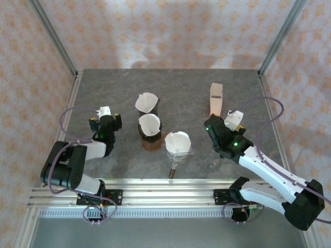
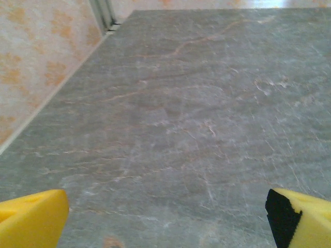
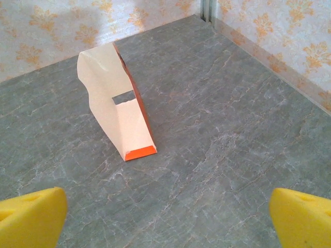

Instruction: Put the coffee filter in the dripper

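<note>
A grey veined stone desk [image 1: 103, 85] stands within pale walls [image 1: 170, 31] patterned with orange flowers, metal posts [image 1: 54, 36] at the corners. Mid-desk, a white coffee filter [image 1: 177, 140] sits in the nearest dripper [image 1: 181, 153]; two more filled drippers stand behind. The left hand [image 2: 165, 217] and right hand [image 3: 165, 217] gape wide apart, holding nothing.

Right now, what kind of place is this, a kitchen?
Probably a robot test booth, not a kitchen: patterned walls on a metal frame, a stone-look table, and coffee drippers holding paper filters.
</note>
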Robot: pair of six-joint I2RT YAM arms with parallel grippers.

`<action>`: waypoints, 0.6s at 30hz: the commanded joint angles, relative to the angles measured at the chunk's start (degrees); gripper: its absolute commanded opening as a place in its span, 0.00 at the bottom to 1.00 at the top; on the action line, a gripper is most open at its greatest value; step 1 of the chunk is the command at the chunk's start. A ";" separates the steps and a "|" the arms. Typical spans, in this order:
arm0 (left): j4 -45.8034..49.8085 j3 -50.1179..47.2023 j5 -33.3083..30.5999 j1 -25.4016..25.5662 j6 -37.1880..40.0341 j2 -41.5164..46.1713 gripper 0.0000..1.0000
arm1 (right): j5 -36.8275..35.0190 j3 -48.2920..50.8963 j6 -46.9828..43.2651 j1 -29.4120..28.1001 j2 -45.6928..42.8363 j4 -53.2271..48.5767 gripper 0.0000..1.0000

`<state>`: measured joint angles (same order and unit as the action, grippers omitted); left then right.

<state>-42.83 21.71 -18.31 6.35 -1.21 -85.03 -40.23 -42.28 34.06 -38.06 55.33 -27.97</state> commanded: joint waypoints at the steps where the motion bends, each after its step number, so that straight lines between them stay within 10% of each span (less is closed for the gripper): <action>1: -18.02 -3.23 2.73 -1.05 3.17 -4.15 1.00 | -3.78 1.48 -0.87 0.27 -0.05 0.41 0.97; 3: -4.59 0.71 2.95 -2.70 -0.48 -1.23 1.00 | -5.82 1.97 -1.73 0.34 0.04 1.98 0.99; 10: -11.01 -0.74 2.80 -2.67 0.83 -3.18 1.00 | -2.32 1.04 -12.59 3.52 6.22 10.83 1.00; 18: -10.16 -0.63 2.79 -2.57 0.72 -2.88 1.00 | 5.20 11.65 -30.04 14.45 10.41 44.79 1.00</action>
<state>-50.43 20.53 -15.35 3.86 -0.78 -88.12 -38.89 -34.37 12.32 -27.27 65.73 -0.10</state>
